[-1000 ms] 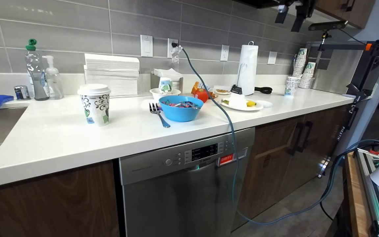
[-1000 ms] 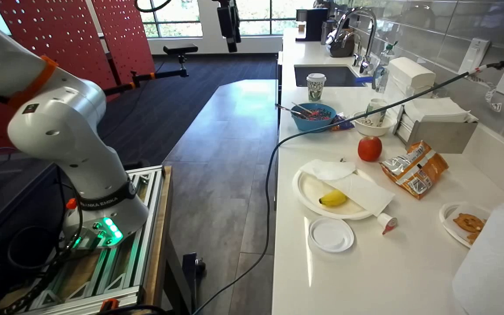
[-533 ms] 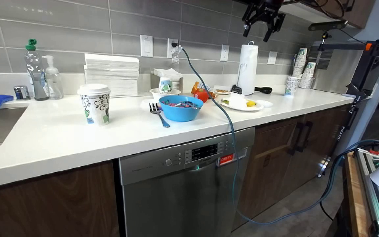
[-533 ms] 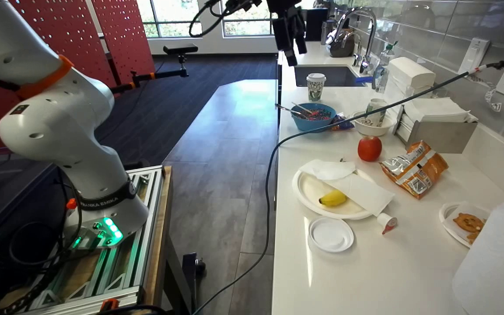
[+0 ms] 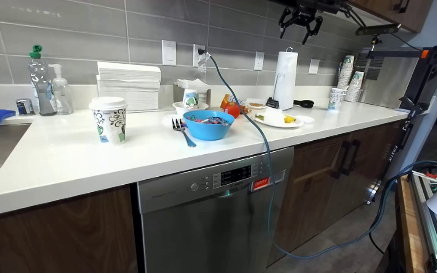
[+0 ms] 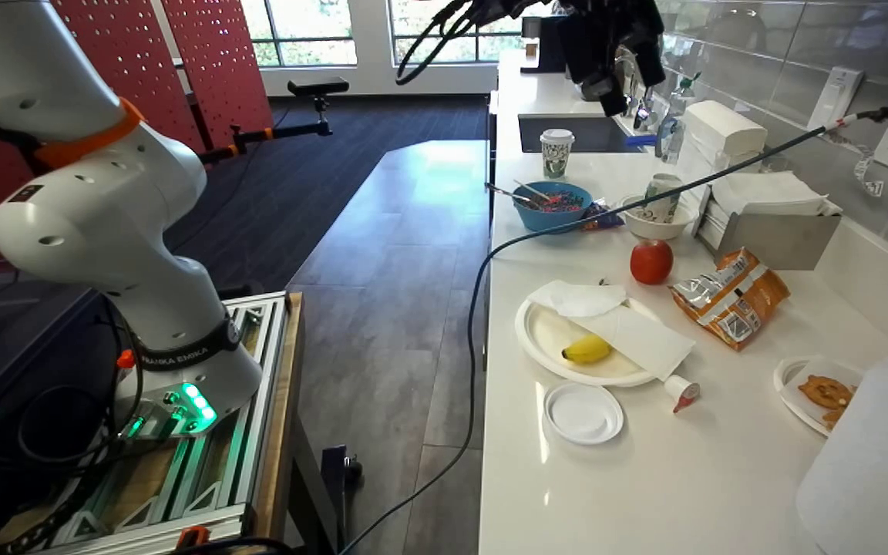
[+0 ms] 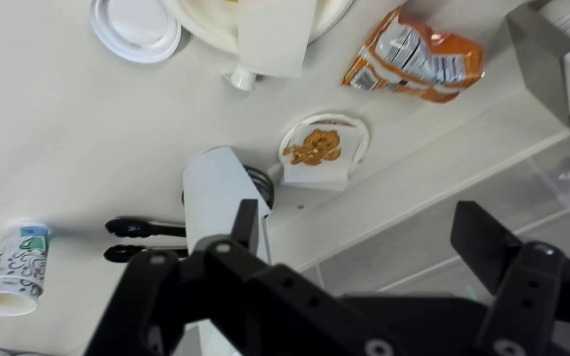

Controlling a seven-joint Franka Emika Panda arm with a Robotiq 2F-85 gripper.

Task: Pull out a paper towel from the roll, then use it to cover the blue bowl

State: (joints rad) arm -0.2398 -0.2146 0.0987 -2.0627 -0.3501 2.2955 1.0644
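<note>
1 upright roll (image 5: pixel 286 81) and 1 blue bowl (image 5: pixel 208 129) stand well apart on the counter (image 5: pixel 70 159), 1 apple (image 6: pixel 651 263) and 1 bag (image 6: pixel 733 299) between them. 1 gripper (image 5: pixel 293 40), 2 fingers (image 7: pixel 483 242) parted wide, hangs higher than both.

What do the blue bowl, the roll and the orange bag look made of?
Blue bowl: probably plastic, smooth, low sheen; same blue inside and out, though coated metal is possible.
Roll: paper, matte white; no glints, soft-edged cylinder.
Orange bag: shiny plastic film, maybe foil-lined; crumpled, with sharp creases and silvery patches.
</note>
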